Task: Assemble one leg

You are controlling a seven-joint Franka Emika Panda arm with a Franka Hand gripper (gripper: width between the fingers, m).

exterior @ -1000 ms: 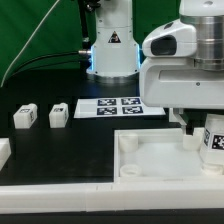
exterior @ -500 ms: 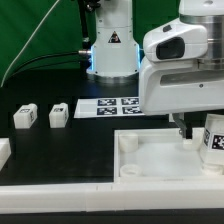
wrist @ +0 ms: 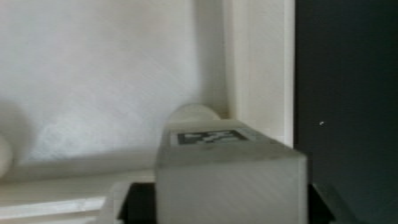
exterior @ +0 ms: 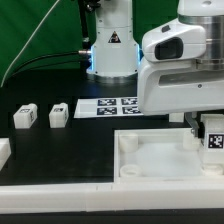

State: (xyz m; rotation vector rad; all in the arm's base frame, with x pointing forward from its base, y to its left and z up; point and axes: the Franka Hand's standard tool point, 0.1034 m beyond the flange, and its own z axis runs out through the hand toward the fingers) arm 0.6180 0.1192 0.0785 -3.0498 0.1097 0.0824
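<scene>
My gripper (exterior: pixel 207 128) is shut on a leg (exterior: pixel 213 139), a small white block with a black-and-white tag. It holds the leg at the near right corner of the large white tray-like panel (exterior: pixel 150 165). In the wrist view the leg (wrist: pixel 228 175) fills the space between my dark fingers (wrist: pixel 146 205), with its tag (wrist: pixel 210 137) facing the camera. It is inside the panel's rim (wrist: pixel 260 60). I cannot tell whether the leg touches the panel. Two more legs (exterior: pixel 25 116) (exterior: pixel 58 114) stand on the black table at the exterior view's left.
The marker board (exterior: pixel 108 107) lies behind the panel, in front of the robot base (exterior: pixel 112 50). Another white part (exterior: pixel 3 152) shows at the exterior view's left edge. In the wrist view the black table (wrist: pixel 347 100) lies beside the panel's rim.
The gripper and the leg have turned slightly. The leg's tag now faces the camera more squarely. The other parts have not moved.
</scene>
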